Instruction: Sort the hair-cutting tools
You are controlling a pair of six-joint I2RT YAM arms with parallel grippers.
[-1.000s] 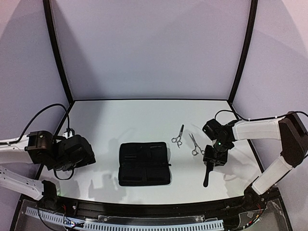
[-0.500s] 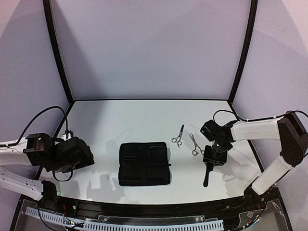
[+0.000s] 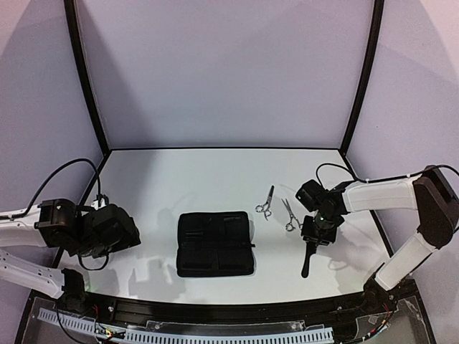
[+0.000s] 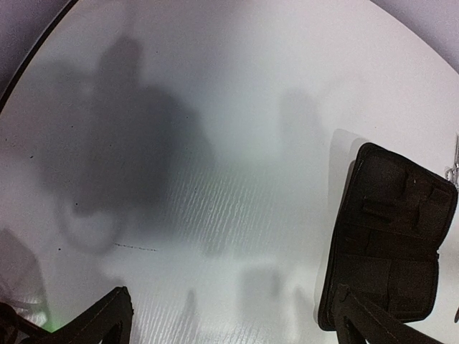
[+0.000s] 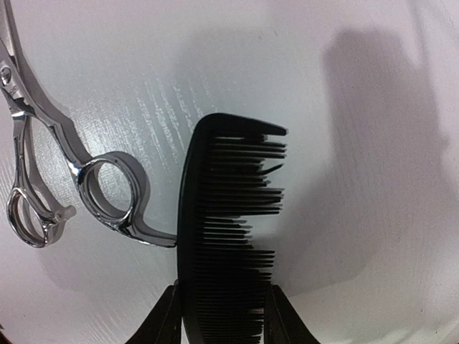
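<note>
Right of the black case (image 3: 215, 244), right gripper (image 5: 222, 326) clamped on a black comb (image 5: 226, 229), lower end cut off, tip beside one scissors (image 5: 79, 179). Narrower than a second ago, nudged left. Left gripper (image 4: 229, 319) spread wide, mostly out of frame.

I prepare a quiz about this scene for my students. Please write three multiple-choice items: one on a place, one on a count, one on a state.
1. Where is the black comb?
A) in the left rear corner
B) between the fingers of the right hand
C) under the left hand

2. How many silver scissors lie on the table?
A) two
B) one
C) four

3. The left hand is:
A) shut on a tool
B) shut and empty
C) open and empty

Key: 1 B, a finger shows at each side of the comb. 2 A, the top view shows two pairs. 3 C, its fingers stand wide apart, nothing between.
</note>
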